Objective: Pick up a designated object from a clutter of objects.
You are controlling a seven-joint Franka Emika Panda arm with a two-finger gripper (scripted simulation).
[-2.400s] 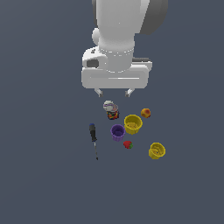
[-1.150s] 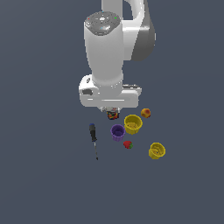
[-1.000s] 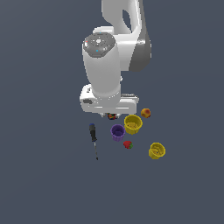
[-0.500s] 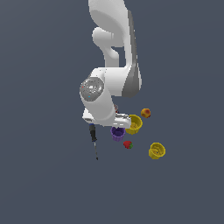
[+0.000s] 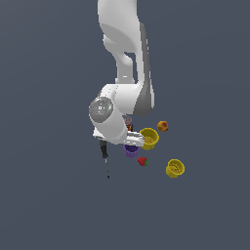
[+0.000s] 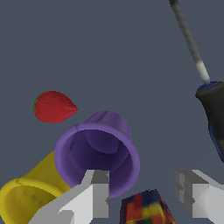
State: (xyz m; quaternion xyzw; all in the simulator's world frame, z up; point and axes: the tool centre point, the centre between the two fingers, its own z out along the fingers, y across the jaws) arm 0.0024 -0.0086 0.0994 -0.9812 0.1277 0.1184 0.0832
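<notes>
Purple cup point(image 6: 98, 155) standing upright and mouth-up on the plain grey surface point(image 6: 109, 52), mid-clutter, nowhere near any visible edge. Ribbed sides, tapering down to a smaller base. Probably thin plastic and empty inside, so very light, a bit springy at the rim, stiffer lower down. Ribs should give some bite, but the taper could let it squirt downward out of a loose pinch. Best bet looks like one finger inside and one outside on the rim wall, or straddling the whole body just under the lip. No need for much squeeze.

Gripper point(image 6: 144, 192) right over it, jaws spread wide and holding nothing. One fingertip point(image 6: 98, 192) sitting at the cup's rim in the wrist view, the other out over bare surface, so not centred on the cup yet. Can't say from these views whether that finger is actually touching.

Crowded neighbourhood, worth watching. Yellow cup point(image 6: 26, 197) hard up against the purple one, possibly touching. Colourful little can point(image 6: 146, 210) just beside it too, between the fingers in the wrist view, so closing as-is might grab the can. Strawberry point(image 6: 53, 106) near on the other side, apart. Screwdriver point(image 6: 212, 105) further out, dark handle, thin shaft. In the exterior view, orange fruit point(image 5: 163, 126) and a second yellow cup point(image 5: 174, 168) well apart toward that view's right.
</notes>
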